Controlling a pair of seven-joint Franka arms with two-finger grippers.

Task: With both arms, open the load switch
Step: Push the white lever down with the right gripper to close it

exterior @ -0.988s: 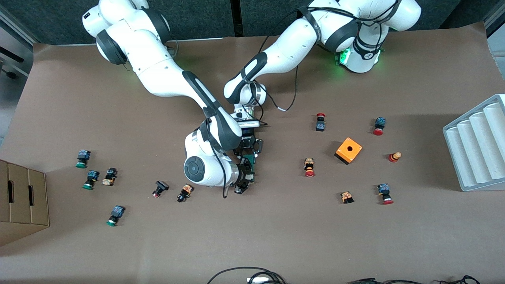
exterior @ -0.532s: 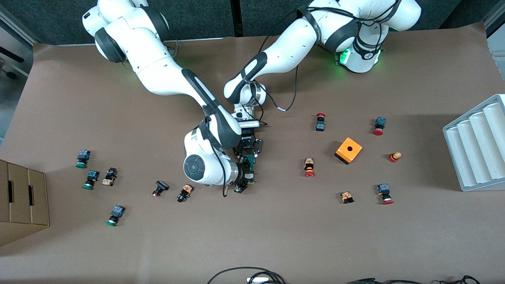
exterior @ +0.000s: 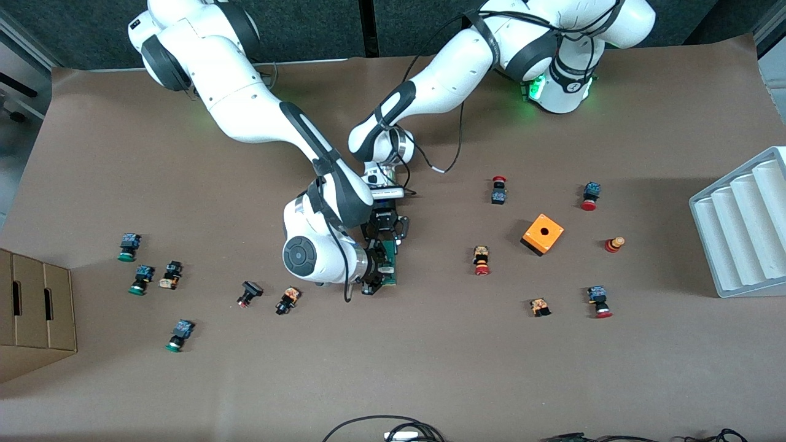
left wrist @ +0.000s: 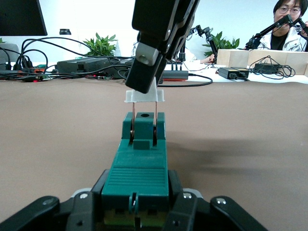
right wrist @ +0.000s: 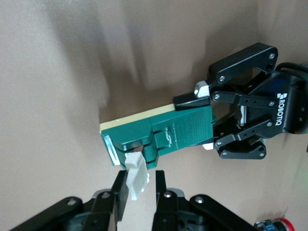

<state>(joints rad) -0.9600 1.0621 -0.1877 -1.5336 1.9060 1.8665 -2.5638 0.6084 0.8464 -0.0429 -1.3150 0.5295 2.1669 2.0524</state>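
The load switch (exterior: 390,261) is a narrow dark-green block lying mid-table. My left gripper (exterior: 387,240) is shut on the end of the switch farther from the front camera; its black fingers (left wrist: 103,185) clamp both sides of the green body (left wrist: 138,163). My right gripper (exterior: 374,281) is at the nearer end, part open around the switch's white end piece (left wrist: 144,96). That piece stands lifted off the block on two thin metal blades. In the right wrist view the white piece (right wrist: 136,178) sits tilted between my right gripper's (right wrist: 137,182) fingers, with the green body (right wrist: 178,132) just past them.
Small push buttons lie scattered toward both ends of the table, the closest (exterior: 287,300) beside my right wrist. An orange cube box (exterior: 543,234) stands toward the left arm's end, with a white ridged tray (exterior: 743,227) at that edge. A cardboard box (exterior: 34,307) sits at the right arm's end.
My right arm's wrist has shifted slightly, carrying its gripper a little along the switch's nearer end. The left arm and the green body have stayed still.
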